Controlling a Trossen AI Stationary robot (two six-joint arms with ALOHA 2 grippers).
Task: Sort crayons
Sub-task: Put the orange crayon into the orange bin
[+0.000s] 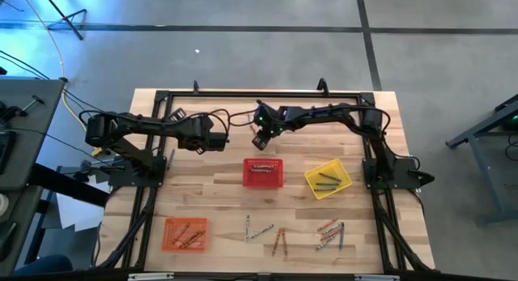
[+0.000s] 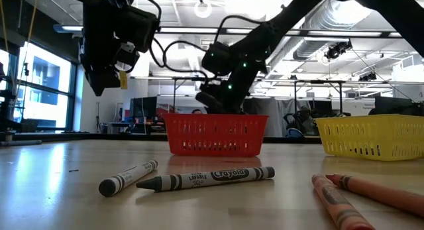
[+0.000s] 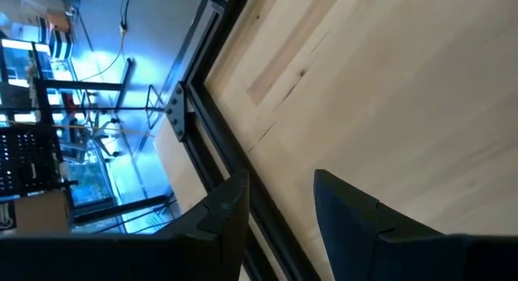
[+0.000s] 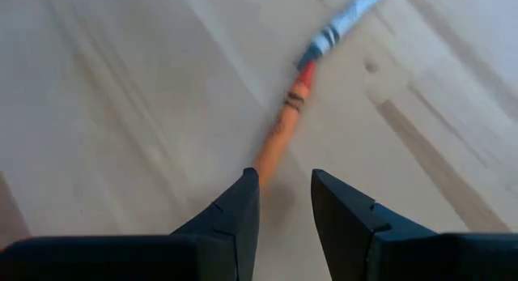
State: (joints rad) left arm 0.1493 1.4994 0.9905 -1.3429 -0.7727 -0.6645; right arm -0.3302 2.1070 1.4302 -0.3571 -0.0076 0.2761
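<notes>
Seen from above my wooden worktop (image 1: 210, 192): a red mesh basket (image 1: 264, 173) sits at the centre, a yellow basket (image 1: 328, 178) lies at its 3 o'clock, tilted, and an orange basket (image 1: 185, 233) rests near 7 o'clock. A black frame (image 1: 267, 94) borders the worktop's 12 o'clock edge.

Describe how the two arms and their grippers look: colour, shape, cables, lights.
Both arms are dark, black jointed links on a black frame at the table's edges. The left arm carries looping black cables and a small yellow tag. The right arm shows small green lights near its wrist. The left gripper and the right gripper each have two dark, wedge-shaped fingers.
</notes>
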